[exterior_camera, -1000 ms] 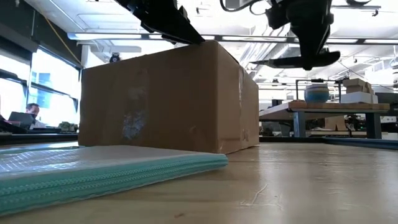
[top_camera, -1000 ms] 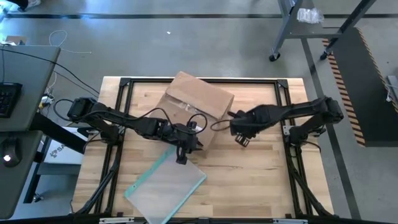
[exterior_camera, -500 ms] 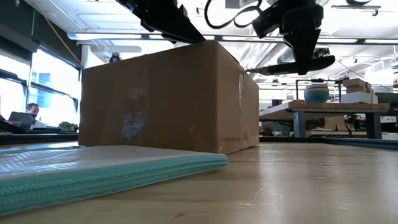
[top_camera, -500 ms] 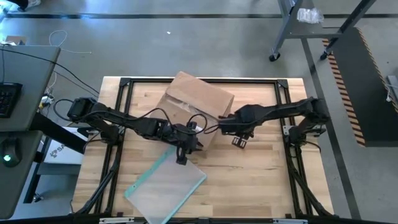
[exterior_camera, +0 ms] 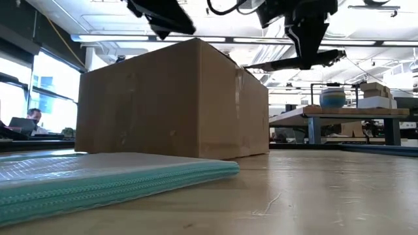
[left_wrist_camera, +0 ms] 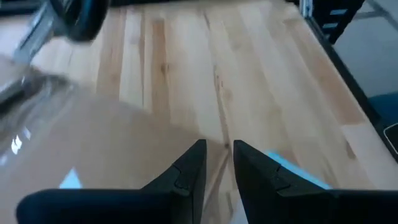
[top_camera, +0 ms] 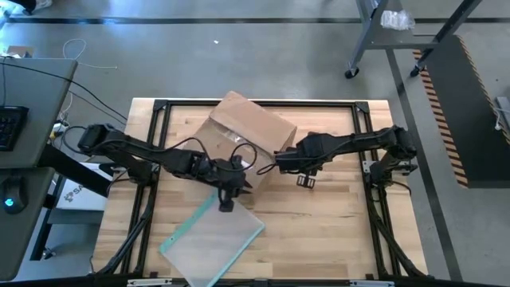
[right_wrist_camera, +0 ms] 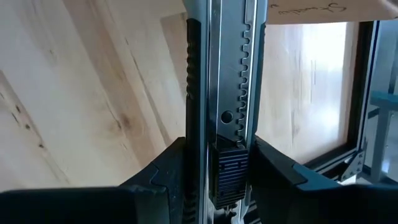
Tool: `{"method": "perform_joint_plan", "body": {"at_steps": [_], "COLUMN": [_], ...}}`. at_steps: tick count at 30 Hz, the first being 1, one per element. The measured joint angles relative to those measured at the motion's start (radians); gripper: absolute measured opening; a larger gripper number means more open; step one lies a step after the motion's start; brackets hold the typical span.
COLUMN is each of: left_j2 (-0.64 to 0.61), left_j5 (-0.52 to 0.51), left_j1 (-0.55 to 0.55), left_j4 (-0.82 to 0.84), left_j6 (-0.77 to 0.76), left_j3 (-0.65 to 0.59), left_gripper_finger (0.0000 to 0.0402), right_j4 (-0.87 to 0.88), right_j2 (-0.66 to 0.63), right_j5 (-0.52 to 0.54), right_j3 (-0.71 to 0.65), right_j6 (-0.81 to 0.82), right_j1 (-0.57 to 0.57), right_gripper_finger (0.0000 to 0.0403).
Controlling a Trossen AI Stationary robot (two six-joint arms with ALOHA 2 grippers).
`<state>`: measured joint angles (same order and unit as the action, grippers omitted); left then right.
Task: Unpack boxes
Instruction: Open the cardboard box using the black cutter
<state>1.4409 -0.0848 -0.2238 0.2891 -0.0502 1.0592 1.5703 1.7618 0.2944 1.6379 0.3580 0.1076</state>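
Note:
The brown cardboard box (top_camera: pixel 249 135) (exterior_camera: pixel 173 101) stands with its bottom on the table's far middle, clear tape on its top seam. My left gripper (top_camera: pixel 226 199) (left_wrist_camera: pixel 217 152) hovers just above the box's near edge, its fingers a narrow gap apart with nothing between them. My right gripper (top_camera: pixel 293 166) (exterior_camera: pixel 307 39) hangs at the box's right side, shut on a grey utility knife (right_wrist_camera: pixel 224 87) (exterior_camera: pixel 297 63). A flat clear pouch (top_camera: pixel 211 239) (exterior_camera: pixel 98 173) with a teal edge lies on the table nearer the front. My right gripper pinches the knife's handle by its two long sides (right_wrist_camera: pixel 198 155), next to the black slider, between its two fingers (right_wrist_camera: pixel 277 168). The fingers come from above, pointing steeply down, and lie across the knife. The knife hangs about level, clear of the table, at the height of the box's top.
A black frame (top_camera: pixel 263 104) edges the wooden table. A desk with a keyboard (top_camera: pixel 12 127) stands left of the table. A person (exterior_camera: pixel 29 121) sits far off in the room beyond. Bare wood lies right of the box and in front of my right arm.
My right gripper has moved toward the table's left, up to the box's right side, rolling the knife with it. My left gripper has risen off the box's top near edge and drawn a little toward the near left. The box has turned slightly on the table.

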Motion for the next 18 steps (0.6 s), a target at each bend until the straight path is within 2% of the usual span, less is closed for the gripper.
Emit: {"method": "perform_joint_plan", "body": {"at_steps": [6,14,18], "left_j2": [0.007,0.012,0.01], "left_j5": [-0.056,-0.071,-0.063], "left_j1": [-0.019,-0.044,-0.061], "left_j4": [0.107,0.101,0.128], "left_j6": [-0.007,-0.011,-0.073], "left_j3": [0.002,0.003,0.022], "left_gripper_finger": [0.0062,0.0062,0.0062], "right_j4": [-0.001,-0.013,-0.049], "right_j2": [0.005,0.028,0.026], "right_j5": [-0.011,-0.015,-0.014], "right_j3": [0.0,0.0,0.0], "right_j6": [-0.002,-0.045,-0.054], "right_j1": [0.005,0.004,0.004], "right_gripper_finger": [0.0118,0.0118,0.0118]}}
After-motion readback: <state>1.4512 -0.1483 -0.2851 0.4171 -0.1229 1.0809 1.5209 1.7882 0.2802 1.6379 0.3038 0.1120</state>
